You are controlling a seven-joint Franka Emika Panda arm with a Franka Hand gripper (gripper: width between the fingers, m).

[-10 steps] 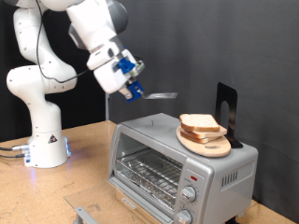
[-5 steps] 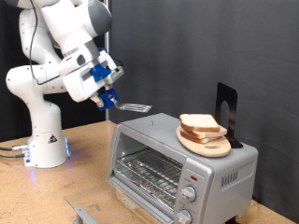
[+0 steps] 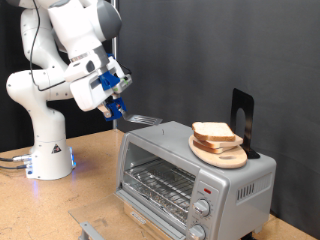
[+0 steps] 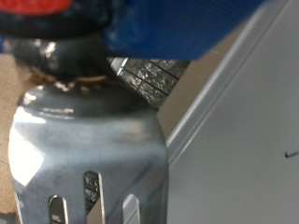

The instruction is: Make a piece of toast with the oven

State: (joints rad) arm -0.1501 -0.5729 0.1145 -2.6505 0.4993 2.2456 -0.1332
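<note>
Gripper (image 3: 114,104) is up left of the oven (image 3: 190,170) in the exterior view, fingers clamped on the handle of a slotted metal spatula (image 3: 143,121) w/ its blade poking out over the oven's top edge. Wrist cam is mostly blade (image 4: 89,159), so grip looks firm. Two stacked pieces of toast (image 3: 214,133) sit on a round wooden board (image 3: 222,153) atop the oven, well apart from the blade; oven door looks open, rack bare. Risks, imo: blade clips the oven roof, or comes in too steep and shoves bread + board off the far edge. Board isn't anchored, so it'd slide easy.
</note>
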